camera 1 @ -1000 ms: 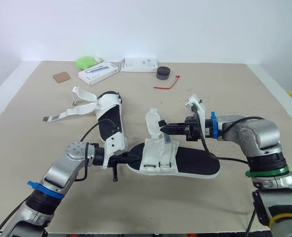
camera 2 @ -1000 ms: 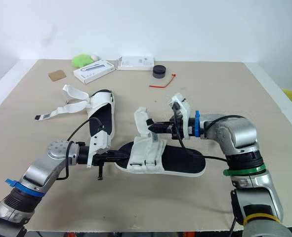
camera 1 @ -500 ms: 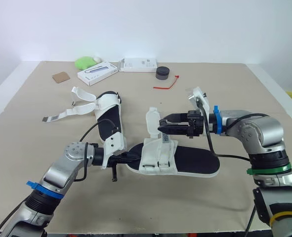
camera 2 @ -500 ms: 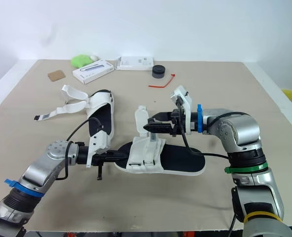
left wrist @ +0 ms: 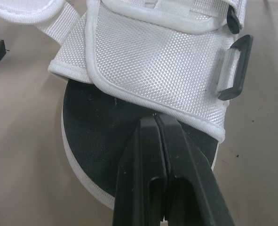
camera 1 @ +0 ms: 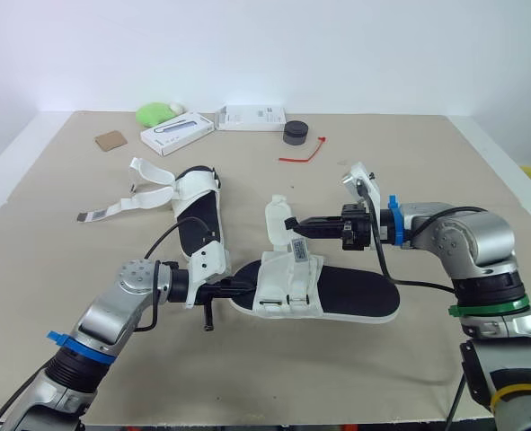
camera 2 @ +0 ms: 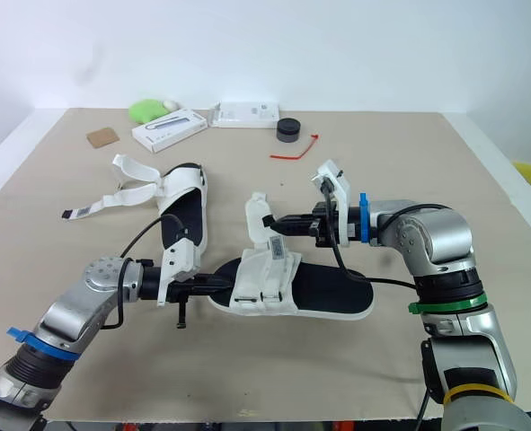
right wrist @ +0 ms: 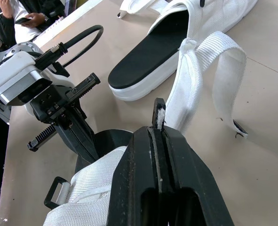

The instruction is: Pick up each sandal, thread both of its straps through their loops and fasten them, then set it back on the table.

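Right gripper has closed since half a second ago: its fingers were spread beside the strap, now they're pinched tight on the black end of the labelled strap of the near sandal. That sandal lies flat on the table between the arms, toe toward the left gripper. Left fingers are pressed together, tips at the hem of the white upper over the footbed. Second sandal lies behind, further left, straps loose.
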